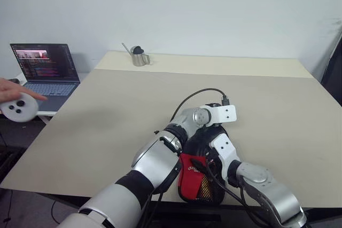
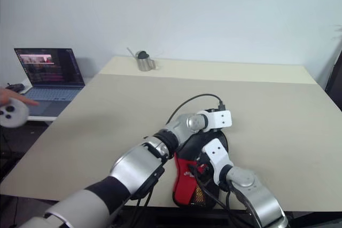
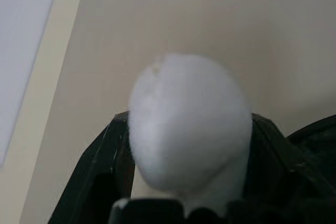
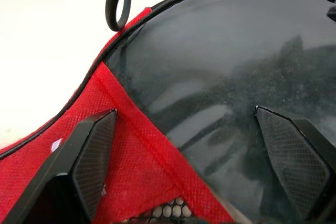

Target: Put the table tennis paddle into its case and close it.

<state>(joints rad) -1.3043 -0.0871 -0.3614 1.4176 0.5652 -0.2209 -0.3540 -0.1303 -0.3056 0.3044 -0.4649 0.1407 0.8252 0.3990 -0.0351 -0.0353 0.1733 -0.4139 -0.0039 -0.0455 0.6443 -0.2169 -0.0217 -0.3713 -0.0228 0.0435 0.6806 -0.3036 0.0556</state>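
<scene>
Case (image 1: pixel 200 177) lies at the near edge of the worktop (image 1: pixel 117 121), black upper part away from the robot, red lower part with white logo and mesh pocket toward it. Both arms meet over the case.

Right gripper (image 4: pixel 184 145): its two black fingers (image 4: pixel 92 150) stand wide apart, one over the red fabric, the other over the black part. Nothing sits between them; whether the tips touch the fabric cannot be told. In the right wrist view the black fabric has a dull sheen and a black zipper edge runs round it; a black cable loop (image 4: pixel 118 1) lies just beyond the edge, over the pale worktop.

Left gripper (image 3: pixel 184 145): in the left wrist view a blurred white rounded shape (image 3: pixel 189 124) sits right between the two black fingers (image 3: pixel 100 166), too blurred to identify. Fingers appear partly spread; whether they press on the shape cannot be told. The black top of the case shows at one corner of that view.

Table tennis paddle: not distinguishable from the case.

Elsewhere: a small metal jug (image 1: pixel 140 56) with a dark lid at the far side of the worktop; an open laptop (image 1: pixel 47 73) off the worktop to the robot's left; a person's hand (image 1: pixel 16 97) there holding a white round controller (image 1: pixel 20 108)
</scene>
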